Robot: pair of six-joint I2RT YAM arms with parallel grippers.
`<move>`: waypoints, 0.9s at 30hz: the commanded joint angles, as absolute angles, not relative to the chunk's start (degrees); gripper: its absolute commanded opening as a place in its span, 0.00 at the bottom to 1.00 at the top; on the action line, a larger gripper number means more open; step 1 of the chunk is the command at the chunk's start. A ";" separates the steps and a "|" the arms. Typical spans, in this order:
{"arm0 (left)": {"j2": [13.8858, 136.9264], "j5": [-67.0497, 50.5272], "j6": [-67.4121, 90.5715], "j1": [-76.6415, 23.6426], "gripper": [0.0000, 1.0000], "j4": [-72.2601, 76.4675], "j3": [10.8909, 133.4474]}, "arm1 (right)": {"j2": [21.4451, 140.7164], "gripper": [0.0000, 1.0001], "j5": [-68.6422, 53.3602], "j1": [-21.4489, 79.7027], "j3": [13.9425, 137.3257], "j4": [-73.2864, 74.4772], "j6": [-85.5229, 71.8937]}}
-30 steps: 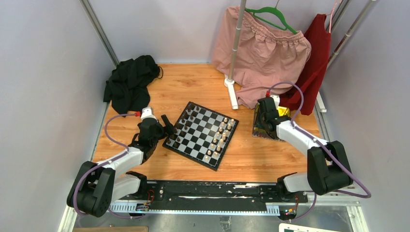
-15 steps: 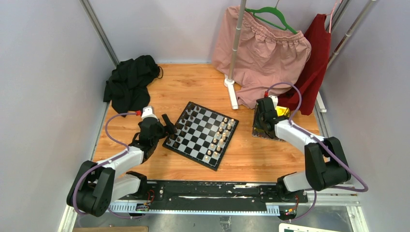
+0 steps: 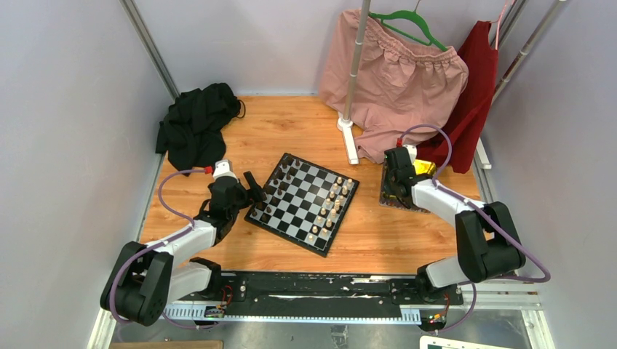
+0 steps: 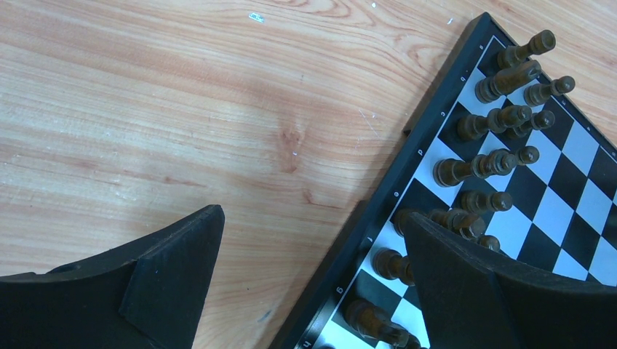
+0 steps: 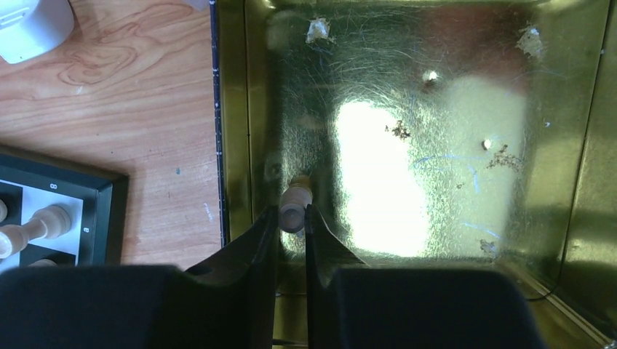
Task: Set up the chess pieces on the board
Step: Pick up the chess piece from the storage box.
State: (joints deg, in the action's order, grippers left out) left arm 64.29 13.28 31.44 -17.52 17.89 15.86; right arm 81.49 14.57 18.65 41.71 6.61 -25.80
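The chequered board point(image 3: 302, 203) lies tilted in the middle of the wooden table. Dark chessmen point(image 4: 502, 116) stand along its left side and cream chessmen point(image 3: 331, 207) along its right. My left gripper point(image 4: 313, 283) is open and empty, straddling the board's left edge, one finger point(image 4: 466, 283) over the dark pieces. My right gripper point(image 5: 291, 218) is inside the gold tray point(image 5: 233, 145), shut on a cream chess piece point(image 5: 295, 203) at the tray's left wall. In the top view the right gripper point(image 3: 396, 185) is over the tray, right of the board.
A black cloth heap point(image 3: 196, 127) lies at the back left. A rack pole with a white foot point(image 3: 349, 134) stands behind the board, with pink point(image 3: 396, 80) and red point(image 3: 476, 94) garments hanging over the back right. Grey walls enclose the table.
The right arm has shifted slightly at the tray. The left arm and the board have not moved.
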 commanded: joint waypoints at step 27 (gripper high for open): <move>64.37 15.20 30.50 -18.54 1.00 19.08 17.15 | 69.44 0.00 17.10 20.15 38.91 7.25 -26.15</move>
